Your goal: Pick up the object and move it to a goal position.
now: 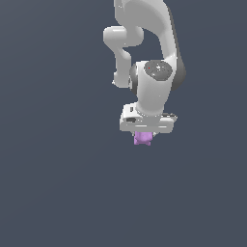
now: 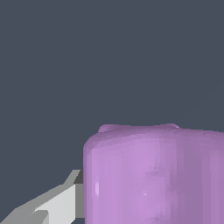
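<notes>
Purple blob (image 1: pixel 142 138) tucked right under gripper (image 1: pixel 144 133), one finger (image 2: pixel 52 203) touching its side; looks pinched, full closure hidden. Likely light, stiff, lumpy; nubs may slip, so squeeze across broad middle

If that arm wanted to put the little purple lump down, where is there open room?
Nearly everywhere. The flat dark grey surface shows nothing else on it, to the exterior view's left, right and below the white robot gripper. The only crowded spot is at the gripper itself, where the small light-purple lumpy blob sits right under it and fills much of the wrist view.
</notes>
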Controlling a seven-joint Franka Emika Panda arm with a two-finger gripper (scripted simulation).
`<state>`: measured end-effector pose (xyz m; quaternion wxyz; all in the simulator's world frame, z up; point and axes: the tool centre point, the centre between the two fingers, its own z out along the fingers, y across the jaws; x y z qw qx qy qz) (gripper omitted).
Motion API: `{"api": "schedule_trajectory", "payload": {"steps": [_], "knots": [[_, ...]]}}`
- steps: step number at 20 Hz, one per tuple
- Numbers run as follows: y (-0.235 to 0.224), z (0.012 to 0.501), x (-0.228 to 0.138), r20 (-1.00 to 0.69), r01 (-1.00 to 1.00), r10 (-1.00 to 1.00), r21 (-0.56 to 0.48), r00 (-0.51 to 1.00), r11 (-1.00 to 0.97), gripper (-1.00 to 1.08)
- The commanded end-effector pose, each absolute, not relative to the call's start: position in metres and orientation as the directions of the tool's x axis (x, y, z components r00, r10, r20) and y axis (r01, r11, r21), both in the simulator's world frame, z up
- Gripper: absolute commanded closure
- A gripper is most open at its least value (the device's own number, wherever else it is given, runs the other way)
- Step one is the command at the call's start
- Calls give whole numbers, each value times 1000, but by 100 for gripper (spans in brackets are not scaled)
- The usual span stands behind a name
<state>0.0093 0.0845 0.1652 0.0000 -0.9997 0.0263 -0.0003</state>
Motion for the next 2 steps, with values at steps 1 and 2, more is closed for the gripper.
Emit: {"api": "schedule_trajectory", "payload": {"steps": [1, 2], "knots": [[84, 165, 10, 0, -54, -54, 0, 999, -999, 108], [83, 165, 10, 0, -54, -54, 0, 999, -999, 108]]}}
